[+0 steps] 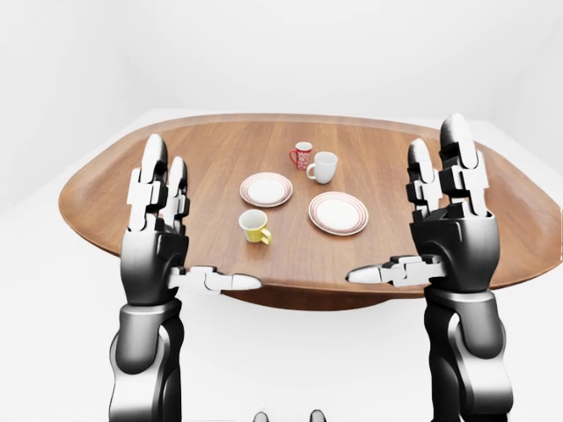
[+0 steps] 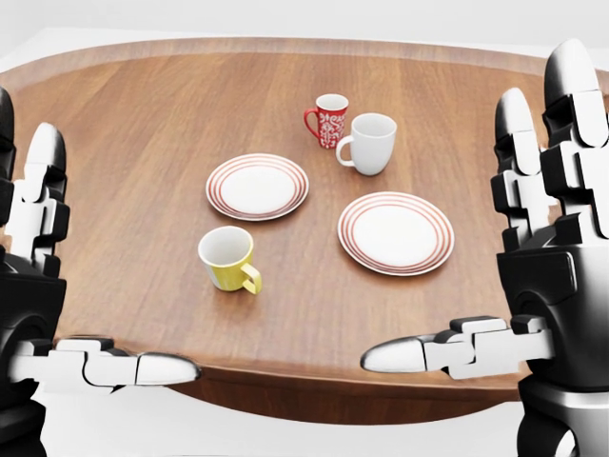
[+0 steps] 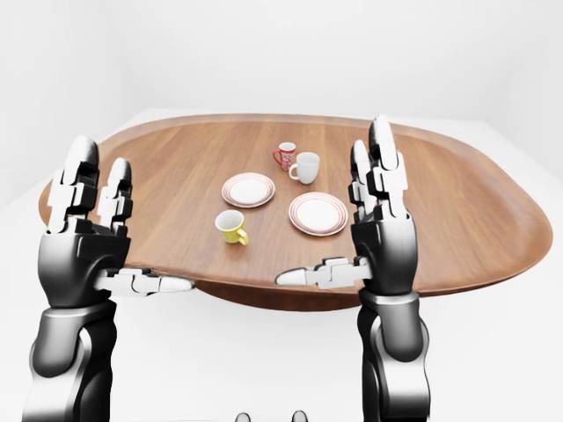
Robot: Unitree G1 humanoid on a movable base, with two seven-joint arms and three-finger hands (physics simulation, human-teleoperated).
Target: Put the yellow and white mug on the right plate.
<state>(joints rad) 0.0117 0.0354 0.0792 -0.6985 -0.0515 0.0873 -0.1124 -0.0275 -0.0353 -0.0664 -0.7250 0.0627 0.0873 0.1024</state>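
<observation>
Head view: upright yellow mug (image 2: 228, 259), handle lower-right.

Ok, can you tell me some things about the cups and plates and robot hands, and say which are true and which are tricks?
1. The yellow and white mug sits on the right plate. False: it stands on the bare table, and the plate is empty.
2. Both hands are open. True: left hand and right hand hold nothing.
3. The red mug lies on its side. False: it stands upright.
4. The white mug stands beside the red one. True.
</observation>
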